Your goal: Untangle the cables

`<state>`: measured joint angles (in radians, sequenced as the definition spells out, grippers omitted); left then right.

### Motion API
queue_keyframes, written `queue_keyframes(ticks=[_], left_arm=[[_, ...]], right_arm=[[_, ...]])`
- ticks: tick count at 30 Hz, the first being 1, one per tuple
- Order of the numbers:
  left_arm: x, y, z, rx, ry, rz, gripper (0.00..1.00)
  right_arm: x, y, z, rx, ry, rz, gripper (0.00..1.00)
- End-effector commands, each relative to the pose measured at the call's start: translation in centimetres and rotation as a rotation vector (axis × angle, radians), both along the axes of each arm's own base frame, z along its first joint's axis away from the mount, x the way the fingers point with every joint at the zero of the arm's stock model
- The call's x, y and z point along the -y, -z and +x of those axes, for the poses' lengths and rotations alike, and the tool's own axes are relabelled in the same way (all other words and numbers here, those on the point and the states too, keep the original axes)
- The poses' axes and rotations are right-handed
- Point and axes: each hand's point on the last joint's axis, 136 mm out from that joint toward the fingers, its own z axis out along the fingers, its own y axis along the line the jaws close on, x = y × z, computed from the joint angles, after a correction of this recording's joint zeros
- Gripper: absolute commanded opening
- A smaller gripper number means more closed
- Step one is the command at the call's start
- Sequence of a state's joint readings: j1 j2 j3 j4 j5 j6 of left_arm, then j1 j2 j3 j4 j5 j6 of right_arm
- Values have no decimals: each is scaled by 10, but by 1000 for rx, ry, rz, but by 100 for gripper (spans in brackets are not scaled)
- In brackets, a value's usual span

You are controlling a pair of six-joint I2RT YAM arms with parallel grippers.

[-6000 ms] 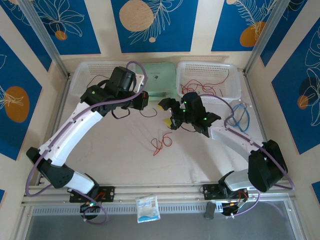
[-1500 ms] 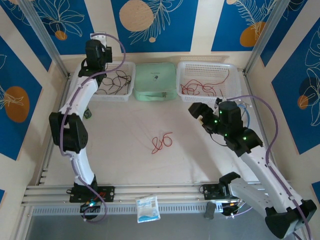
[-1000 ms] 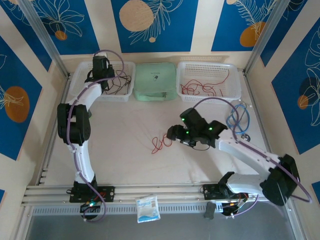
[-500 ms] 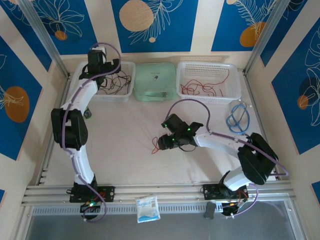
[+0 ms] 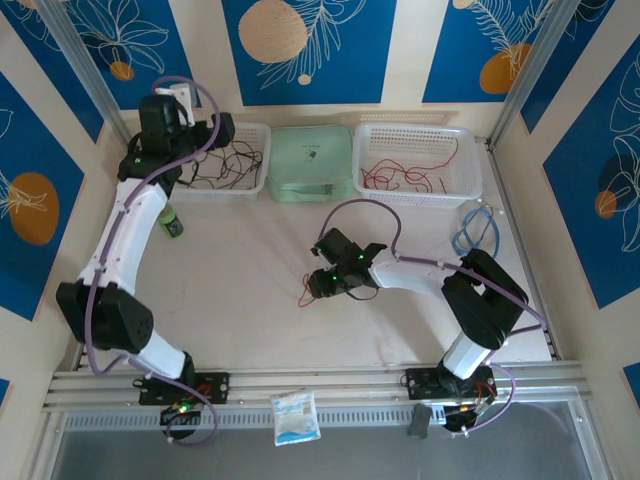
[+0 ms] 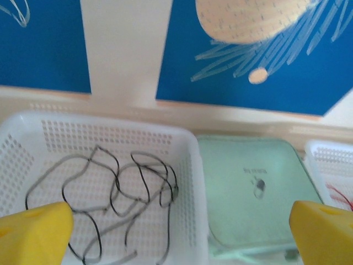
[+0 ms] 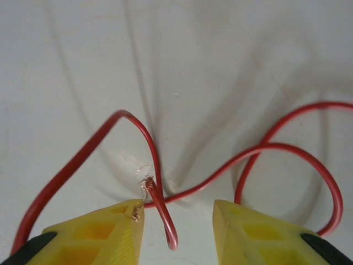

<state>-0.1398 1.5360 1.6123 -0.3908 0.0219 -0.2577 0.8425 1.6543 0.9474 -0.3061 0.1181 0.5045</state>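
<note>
A bright red cable (image 7: 160, 204) lies in loops on the white table, its frayed copper end (image 7: 146, 181) up. My right gripper (image 7: 176, 226) is open and low over it, and one red strand stands between the yellow fingers (image 7: 94, 234), not clamped. In the top view that gripper (image 5: 318, 283) covers most of the red cable (image 5: 303, 297). Black cables (image 6: 116, 193) lie in the left white basket (image 6: 193, 182). My left gripper (image 6: 179, 232) hangs wide open and empty above that basket, shown in the top view as the left gripper (image 5: 205, 130). More red cables (image 5: 405, 178) lie in the right basket (image 5: 420, 135).
A pale green case (image 5: 312, 162) sits between the two baskets. A light-blue coiled cable (image 5: 478, 235) lies at the right edge of the table. A small green bottle (image 5: 172, 222) stands by the left arm. A white packet (image 5: 296, 416) rests on the front rail.
My right gripper has come down over the red cable. My left gripper has moved left to above the basket holding the black cables.
</note>
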Motion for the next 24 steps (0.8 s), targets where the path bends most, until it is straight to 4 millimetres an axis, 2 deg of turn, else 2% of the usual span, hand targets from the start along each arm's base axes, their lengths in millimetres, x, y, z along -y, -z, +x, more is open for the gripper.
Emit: queue_keyframes(ticks=[1,3,6,9,11,14,17,19,24], left_arm=[[16,29,-29,-103,51,-46,100],[22,32,-43,-110,70,-58,100],[29,42,-61,-133,91,-72,100],[38,52,-80,-172,123,-104,100],[47,62,-94,-202,152,-124,100],[67,79,-118,-239,219,-128,100],[88,99,-139,-270,293,-97,100],[103,111,-150,-266,348,-68,100],[131,132,-166,-202,442,-62,98]], right_arm=[[-16,-3,-1,-4,-27,38,35],[-17,-2,1,-2,-24,38,33],[-18,-2,5,9,-14,36,24],[-17,-8,9,31,2,33,0],[-16,-19,11,50,5,39,0],[-11,-54,12,89,10,65,0],[-2,-105,11,131,16,122,0],[8,-141,8,148,24,174,0],[42,-217,3,159,93,343,0]])
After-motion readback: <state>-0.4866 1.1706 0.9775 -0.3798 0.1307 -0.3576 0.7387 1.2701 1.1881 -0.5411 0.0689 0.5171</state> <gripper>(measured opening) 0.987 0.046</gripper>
